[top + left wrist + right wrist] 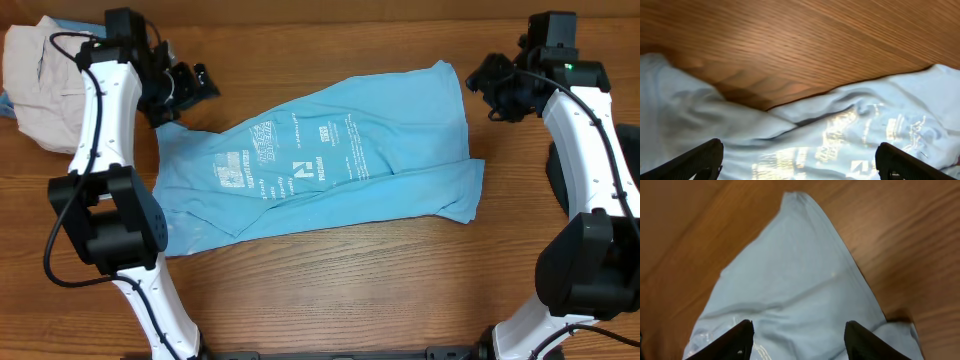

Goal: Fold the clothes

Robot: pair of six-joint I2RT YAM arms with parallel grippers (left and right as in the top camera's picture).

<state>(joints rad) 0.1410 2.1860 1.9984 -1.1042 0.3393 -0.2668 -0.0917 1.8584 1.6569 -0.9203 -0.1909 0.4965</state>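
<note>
Across the wooden table, the sky-blue T-shirt lies rumpled, white lettering up.

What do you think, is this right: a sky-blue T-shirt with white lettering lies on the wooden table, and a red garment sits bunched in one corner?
Nearly. The bunched garment in the corner is beige, not red; the overhead view shows it. The sky-blue T-shirt with white lettering does lie on the wooden table.

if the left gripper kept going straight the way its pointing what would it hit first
Most likely the blue t-shirt. The open left gripper points down at the cloth lying between its fingers, with the table underneath. How much gap remains is unclear from the wrist view.
</note>
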